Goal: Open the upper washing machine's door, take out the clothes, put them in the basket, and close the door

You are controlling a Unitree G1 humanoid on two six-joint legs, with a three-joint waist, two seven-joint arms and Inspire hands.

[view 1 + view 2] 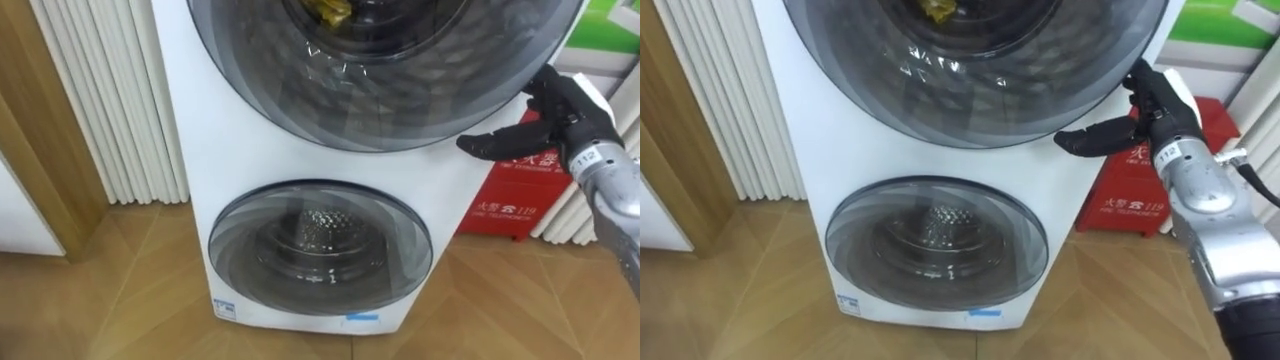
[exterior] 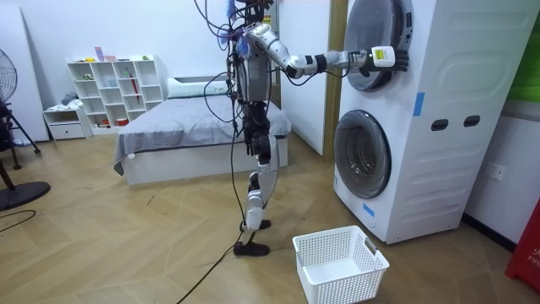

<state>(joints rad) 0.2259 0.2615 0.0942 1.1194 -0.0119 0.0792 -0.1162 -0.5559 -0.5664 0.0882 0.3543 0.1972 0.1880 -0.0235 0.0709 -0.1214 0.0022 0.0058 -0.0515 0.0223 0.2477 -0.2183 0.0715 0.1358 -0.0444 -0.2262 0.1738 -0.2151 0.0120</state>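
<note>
Fingers point(image 1: 543, 88) of the right hand point(image 1: 568, 112) are apart and loose, the thumb point(image 1: 490, 143) stuck out straight to the left, nothing clamped. The hand sits right at the right rim of the upper door point(image 1: 400, 90) of the stacked washing machine point(image 1: 200, 150); can't tell if the fingertips actually touch the rim. The clothes are a yellow garment point(image 1: 330, 10), inside the upper drum behind the glass, cut off by the top edge of the eye views, so its long axis can't be read. Key relation: the garment lies up and left of the hand, well apart from it, with the door glass in between. The door looks shut or nearly so from the room view, so my read is we're on the door-opening step and no pick is possible yet. The right arm is the one stretched out to the door. The next move probably needs a hook on that right rim and a swing outward, then a reach in toward the left. Risk: slipping off the smooth rim. The lower door point(image 1: 320, 250) is shut, and its drum looks empty. A white laundry basket point(image 2: 337, 263) waits on the floor beside the robot's feet, in front of the machine. A red box point(image 1: 520, 190) sits behind the hand, not in the way.
</note>
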